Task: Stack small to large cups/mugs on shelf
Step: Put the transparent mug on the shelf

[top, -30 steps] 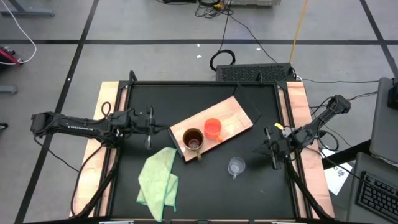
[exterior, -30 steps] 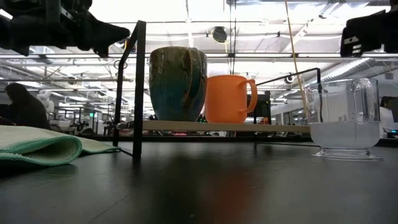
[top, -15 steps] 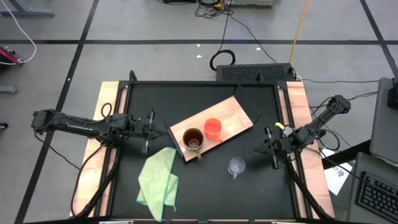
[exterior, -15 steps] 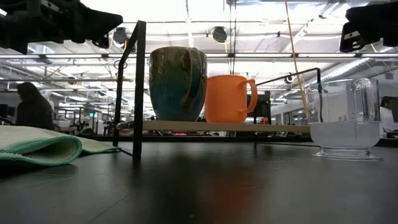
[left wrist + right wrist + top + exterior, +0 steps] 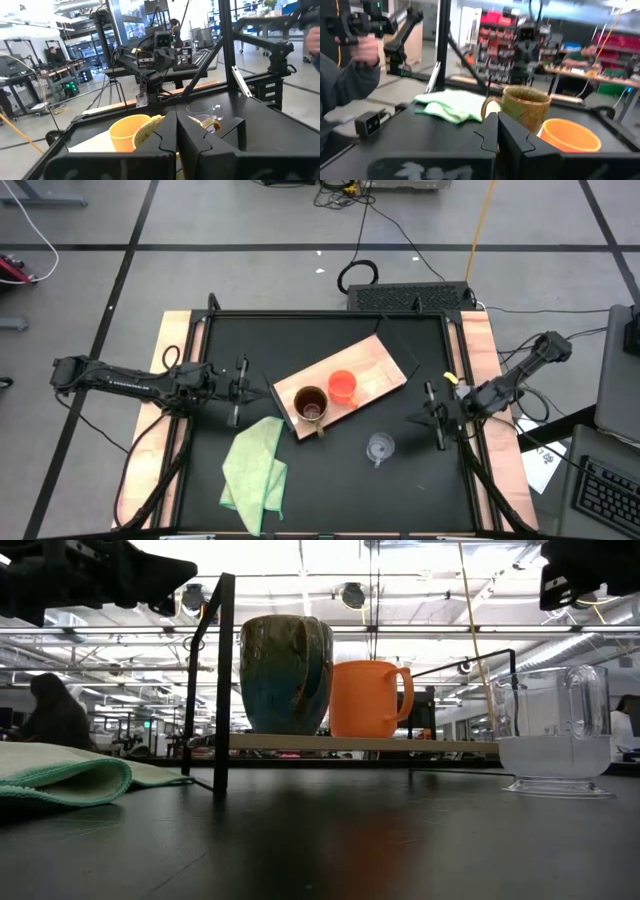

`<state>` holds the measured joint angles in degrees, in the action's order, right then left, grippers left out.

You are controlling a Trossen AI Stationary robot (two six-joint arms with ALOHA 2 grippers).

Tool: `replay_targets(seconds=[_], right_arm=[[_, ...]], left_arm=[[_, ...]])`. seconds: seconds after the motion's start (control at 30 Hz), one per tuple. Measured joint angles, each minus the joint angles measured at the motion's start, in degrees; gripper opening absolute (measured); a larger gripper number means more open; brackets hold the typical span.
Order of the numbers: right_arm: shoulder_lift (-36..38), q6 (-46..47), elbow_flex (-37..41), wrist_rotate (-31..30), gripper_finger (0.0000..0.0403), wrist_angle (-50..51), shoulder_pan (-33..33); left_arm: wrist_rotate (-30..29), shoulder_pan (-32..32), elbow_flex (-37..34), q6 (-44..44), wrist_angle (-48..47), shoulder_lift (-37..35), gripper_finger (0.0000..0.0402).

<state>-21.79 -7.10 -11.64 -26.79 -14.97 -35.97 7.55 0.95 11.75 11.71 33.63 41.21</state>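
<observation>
The light-wood shelf point(image 5: 378, 368) lies slantwise on the black table. The brown mug point(image 5: 311, 406) stands upright on its near left end, and the orange-red mug point(image 5: 342, 386) stands beside it, mid-board. The clear glass cup point(image 5: 379, 448) stands on the table itself, nearer than the shelf. In the low view the brown mug point(image 5: 285, 675), orange mug point(image 5: 365, 698) and glass cup point(image 5: 555, 730) stand in a row. My left gripper point(image 5: 258, 390) hovers shut, left of the shelf. My right gripper point(image 5: 415, 420) hovers shut, right of the glass cup. Both wrist views show shut fingers, left gripper point(image 5: 176, 120) and right gripper point(image 5: 497, 122).
A light green cloth point(image 5: 255, 465) lies crumpled at the table's near left, close to the brown mug. A black frame post point(image 5: 222, 680) stands by the shelf. Beyond the table a person's hand point(image 5: 362, 50) holds a device. Bare tabletop lies between the glass cup and the near edge.
My left gripper has stayed about where it was, left of the shelf. My right gripper has risen slightly. The mugs, glass cup, shelf and cloth have stayed where they were.
</observation>
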Motion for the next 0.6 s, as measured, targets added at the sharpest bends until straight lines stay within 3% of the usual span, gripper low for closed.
replay_targets(seconds=[0.37,0.6], right_arm=[[-14.4,8.8,-12.5,0.3,0.0000,6.3,2.4],[-21.4,17.0,-17.1,8.9,0.0000,11.0,5.9]], left_arm=[[-0.1,0.0,0.0,0.1,0.0,0.0,0.0004],[-0.5,0.0,0.0,-1.9,0.6,0.0,0.0003]])
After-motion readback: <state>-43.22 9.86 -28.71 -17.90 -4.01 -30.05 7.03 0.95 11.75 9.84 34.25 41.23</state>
